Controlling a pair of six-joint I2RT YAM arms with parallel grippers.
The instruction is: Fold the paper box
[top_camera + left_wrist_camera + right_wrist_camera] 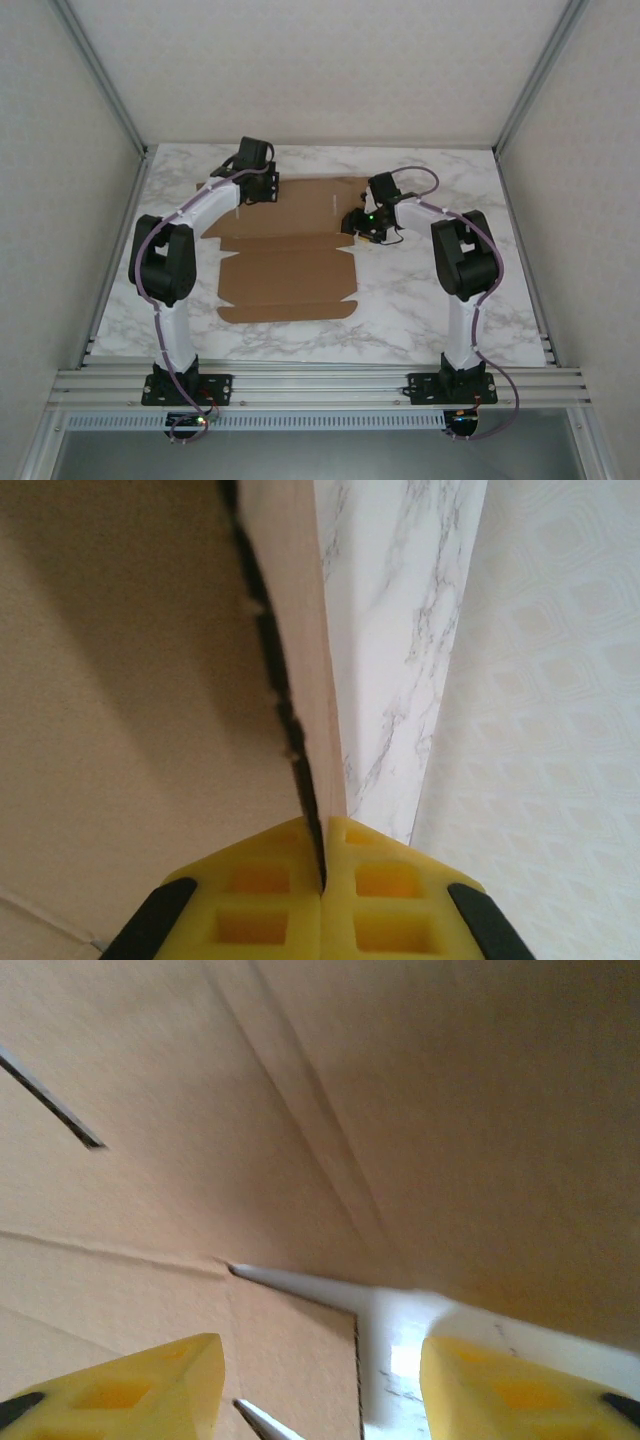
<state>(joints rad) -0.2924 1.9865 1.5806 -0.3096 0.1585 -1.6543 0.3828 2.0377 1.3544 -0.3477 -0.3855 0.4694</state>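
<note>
The paper box [285, 280] lies as a brown die-cut cardboard sheet, mostly flat, in the middle of the marble table [430, 320]. My left gripper [262, 190] is at the sheet's far edge. In the left wrist view its yellow pads [260, 900] are shut on a raised edge of the paper box [130, 680]. My right gripper [360, 222] sits low at the sheet's right side. In the right wrist view it [320, 1390] is open over the cardboard [300, 1080], above a notch where the table [400, 1360] shows through.
White patterned walls [550, 730] enclose the table on three sides, with metal frame posts [100, 70] at the back corners. An aluminium rail [320, 385] carrying both arm bases runs along the near edge. Bare marble lies right of the sheet.
</note>
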